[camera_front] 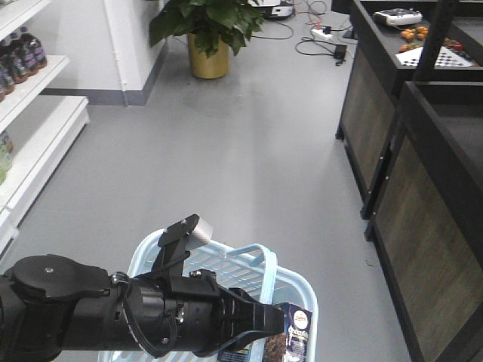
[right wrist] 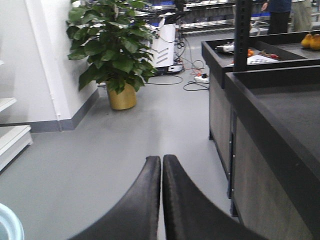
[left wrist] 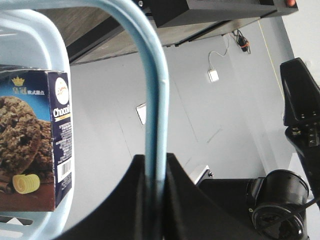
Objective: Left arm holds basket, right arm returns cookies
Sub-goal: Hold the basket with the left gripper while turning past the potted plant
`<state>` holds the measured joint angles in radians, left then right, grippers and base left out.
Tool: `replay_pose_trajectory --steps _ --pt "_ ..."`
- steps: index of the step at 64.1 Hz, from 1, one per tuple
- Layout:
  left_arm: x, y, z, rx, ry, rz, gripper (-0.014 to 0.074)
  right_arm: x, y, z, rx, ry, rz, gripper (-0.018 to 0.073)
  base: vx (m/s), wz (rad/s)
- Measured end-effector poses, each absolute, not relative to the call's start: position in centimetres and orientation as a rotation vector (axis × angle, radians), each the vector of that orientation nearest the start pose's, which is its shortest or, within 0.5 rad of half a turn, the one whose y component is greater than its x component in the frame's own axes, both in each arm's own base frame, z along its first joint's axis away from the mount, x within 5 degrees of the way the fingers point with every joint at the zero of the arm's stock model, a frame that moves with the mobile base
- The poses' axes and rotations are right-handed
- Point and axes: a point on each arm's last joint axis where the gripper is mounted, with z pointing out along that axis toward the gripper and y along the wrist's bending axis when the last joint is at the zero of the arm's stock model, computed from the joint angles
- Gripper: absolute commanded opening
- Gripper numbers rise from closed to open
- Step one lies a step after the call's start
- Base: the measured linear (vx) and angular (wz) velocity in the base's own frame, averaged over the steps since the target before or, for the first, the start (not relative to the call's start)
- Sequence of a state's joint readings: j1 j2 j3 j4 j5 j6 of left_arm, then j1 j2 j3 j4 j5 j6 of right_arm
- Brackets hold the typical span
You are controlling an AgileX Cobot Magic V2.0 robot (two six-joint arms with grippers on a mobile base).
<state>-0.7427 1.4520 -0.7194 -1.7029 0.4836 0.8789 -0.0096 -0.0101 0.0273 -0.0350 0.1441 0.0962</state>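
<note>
Left wrist-mounted view: the left tool [left wrist: 156,162] was clamped on the looped handle [left wrist: 156,100] of the basket [camera_front: 226,265], with the light blue bar pinched between its two dark fingers [left wrist: 187,200]. The cookies [left wrist: 35,140] stood upright inside the basket, close to its wall and just beside that handle.

In the exterior front-facing view, the left arm [camera_front: 90,313] lay across the basket's near side. The box showed at the near right corner, partly hidden by the arm.

In the right wrist-mounted view, the right tool [right wrist: 161,165] had its fingers pressed together with nothing between them. It pointed over bare floor toward a potted plant [right wrist: 112,50], with a dark table [right wrist: 280,105] to its right. The box was not in that view, so the tool was judged to be well apart from it.

The step in hand was judged to be holding the basket, with the reach for the box still to come. To do that reach well, the right tool would need to open wider than the box's narrow faces before descending. It should then come down from above onto the upper part, keeping off the handle and the left arm. The left grip should hold the basket level. A hard squeeze could crush the card, and a glancing touch could tip the box.
</note>
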Motion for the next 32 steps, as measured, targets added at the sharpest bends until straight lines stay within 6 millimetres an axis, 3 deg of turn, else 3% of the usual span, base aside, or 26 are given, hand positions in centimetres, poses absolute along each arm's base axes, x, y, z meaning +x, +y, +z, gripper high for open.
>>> replay_pose_trajectory --steps 32 --pt "18.23 -22.45 23.08 0.200 2.429 -1.348 -0.0006 5.66 -0.10 19.14 0.062 1.644 0.036 -0.0008 0.19 -0.08"
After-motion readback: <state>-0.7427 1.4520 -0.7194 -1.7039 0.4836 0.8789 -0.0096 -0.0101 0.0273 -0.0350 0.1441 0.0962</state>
